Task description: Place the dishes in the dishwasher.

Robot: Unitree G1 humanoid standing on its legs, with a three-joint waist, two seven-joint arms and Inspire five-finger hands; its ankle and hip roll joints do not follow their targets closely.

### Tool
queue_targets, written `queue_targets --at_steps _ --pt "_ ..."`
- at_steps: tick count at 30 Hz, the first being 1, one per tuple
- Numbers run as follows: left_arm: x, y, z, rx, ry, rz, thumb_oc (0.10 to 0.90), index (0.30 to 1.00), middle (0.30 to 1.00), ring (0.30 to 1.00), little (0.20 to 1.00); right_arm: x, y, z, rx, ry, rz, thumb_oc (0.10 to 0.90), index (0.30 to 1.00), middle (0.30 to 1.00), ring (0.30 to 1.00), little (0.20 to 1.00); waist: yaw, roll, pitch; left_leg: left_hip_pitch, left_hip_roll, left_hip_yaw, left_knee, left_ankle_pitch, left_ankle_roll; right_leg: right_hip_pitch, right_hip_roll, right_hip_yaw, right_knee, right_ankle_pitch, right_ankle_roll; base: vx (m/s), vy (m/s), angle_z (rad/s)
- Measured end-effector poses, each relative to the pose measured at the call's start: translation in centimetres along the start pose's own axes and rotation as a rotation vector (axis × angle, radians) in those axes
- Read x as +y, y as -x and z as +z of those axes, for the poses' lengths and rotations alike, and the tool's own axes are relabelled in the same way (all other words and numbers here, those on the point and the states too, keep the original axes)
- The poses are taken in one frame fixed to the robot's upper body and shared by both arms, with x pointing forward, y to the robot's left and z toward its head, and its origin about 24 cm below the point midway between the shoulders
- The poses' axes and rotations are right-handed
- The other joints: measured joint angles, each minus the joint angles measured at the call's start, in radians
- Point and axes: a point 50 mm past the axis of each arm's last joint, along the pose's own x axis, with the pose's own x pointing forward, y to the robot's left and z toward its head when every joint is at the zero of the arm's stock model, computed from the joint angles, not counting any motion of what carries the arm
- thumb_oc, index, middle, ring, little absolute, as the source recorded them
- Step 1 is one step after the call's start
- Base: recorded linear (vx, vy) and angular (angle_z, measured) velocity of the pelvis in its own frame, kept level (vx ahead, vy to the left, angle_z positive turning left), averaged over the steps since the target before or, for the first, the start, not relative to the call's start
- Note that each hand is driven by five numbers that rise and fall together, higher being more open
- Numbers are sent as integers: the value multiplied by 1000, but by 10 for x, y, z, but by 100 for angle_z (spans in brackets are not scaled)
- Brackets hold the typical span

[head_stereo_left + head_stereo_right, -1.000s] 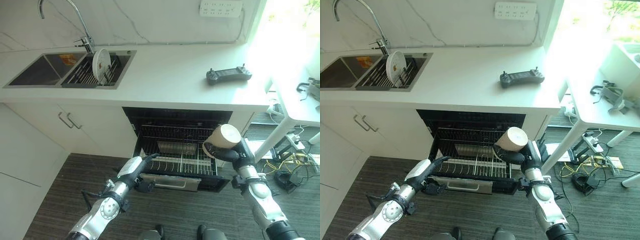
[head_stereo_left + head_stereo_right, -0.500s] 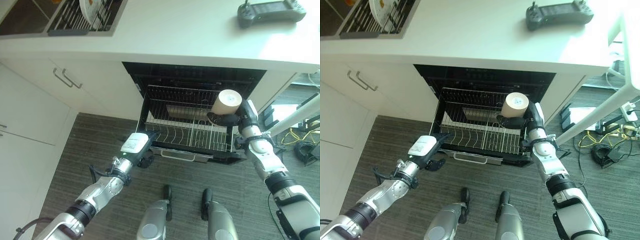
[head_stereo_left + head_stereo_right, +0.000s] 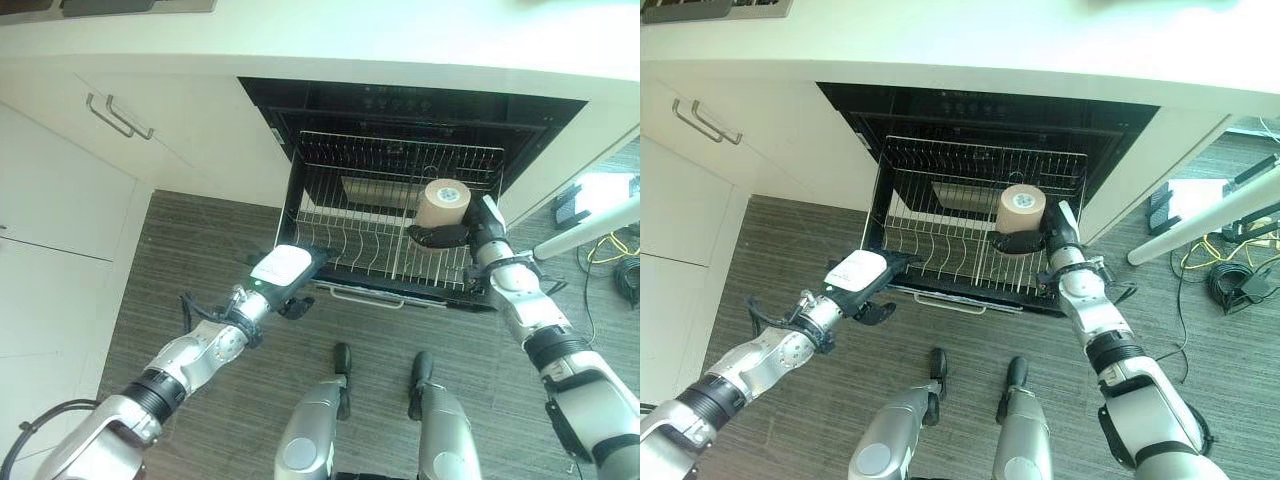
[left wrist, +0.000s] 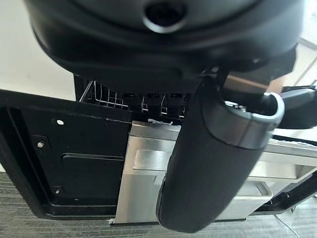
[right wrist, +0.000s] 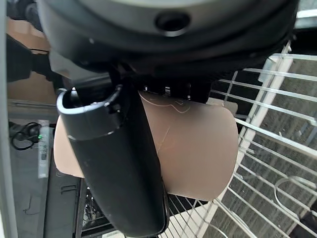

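A beige cup [image 3: 443,203] is upside down in my right hand [image 3: 440,236], which is shut on it from below, just above the right half of the pulled-out wire rack [image 3: 360,225] of the open dishwasher [image 3: 400,105]. In the right wrist view the thumb [image 5: 114,163] lies across the cup [image 5: 198,148], with rack wires [image 5: 267,148] beside it. My left hand [image 3: 285,272] is open, its straight fingers at the rack's front left corner. The left wrist view shows the thumb [image 4: 213,158] before the rack's silver front handle [image 4: 143,168].
White cabinet doors with bar handles [image 3: 115,115] stand left of the dishwasher. The white countertop edge [image 3: 400,55] overhangs the opening. A white table leg [image 3: 590,235] and loose cables [image 3: 615,270] lie on the striped floor to the right.
The camera has tipped down, so the sink has almost slid out of view. My right hand has carried the cup down to just over the rack's right half. The left hand stays at the rack's front.
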Motion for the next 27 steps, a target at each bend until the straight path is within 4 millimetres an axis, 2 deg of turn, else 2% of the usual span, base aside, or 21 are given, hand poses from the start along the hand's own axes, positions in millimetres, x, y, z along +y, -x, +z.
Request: queue_targets --at_steps 4,13,14,15,17,18,19,25,26,27 --pt "0 1 -1 6 27 -14 800 900 900 900 900 15 0 -11 54 -33 -2 400 300 300 300 300 -4 1 0 0 -13 0 -5 10 7 -3 -13 0 3 3 9 8 69 3" --pt "-3 4 -1 11 30 -21 800 900 900 900 900 31 2 -16 66 -81 -45 400 300 300 300 300 -17 3 -2 -2 -29 4 -20 24 15 -19 -30 6 15 5 21 4 37 1" --pt "-3 4 -1 12 31 -22 800 900 900 900 900 32 2 -17 65 -79 -44 422 333 333 333 333 -21 3 -2 -2 -29 4 -20 24 15 -19 -31 6 15 5 21 0 0 0" --pt "-3 4 -1 11 31 -23 800 900 900 900 900 33 3 -17 64 -74 -41 546 519 519 519 519 -25 3 -2 -2 -29 5 -20 24 15 -19 -31 6 15 5 21 0 0 0" --pt "-3 4 0 10 31 -23 800 900 900 900 900 34 4 -18 59 -65 -37 588 582 582 582 582 -25 3 -2 -2 -29 5 -20 24 15 -19 -31 6 15 5 21 0 0 0" --pt "-3 4 0 9 31 -23 800 900 900 900 900 35 5 -19 52 -51 -38 543 514 514 514 514 -27 3 -2 -2 -29 5 -20 24 15 -20 -30 6 15 5 21 0 0 0" --pt "-4 5 1 7 31 -23 800 900 900 900 900 35 6 -20 46 -45 -42 400 300 300 300 300 -27 4 -2 -1 -29 6 -20 24 15 -20 -31 6 15 5 21 0 0 0" --pt "-6 7 3 1 36 -22 800 900 900 900 900 35 7 -20 23 41 -54 406 309 309 309 309 -27 4 -2 0 -28 7 -18 25 15 -19 -30 7 17 5 21 0 0 0" --pt "-6 7 3 2 35 -21 800 900 900 900 900 35 7 -19 4 116 -68 800 900 900 900 900 -27 4 -3 0 -28 7 -18 25 15 -19 -30 7 17 5 21 0 0 0" --pt "-7 7 3 2 35 -22 800 900 900 900 900 34 8 -18 -12 162 -82 800 900 900 900 900 -27 4 -3 0 -28 8 -18 25 15 -19 -30 8 17 5 21 0 0 0"
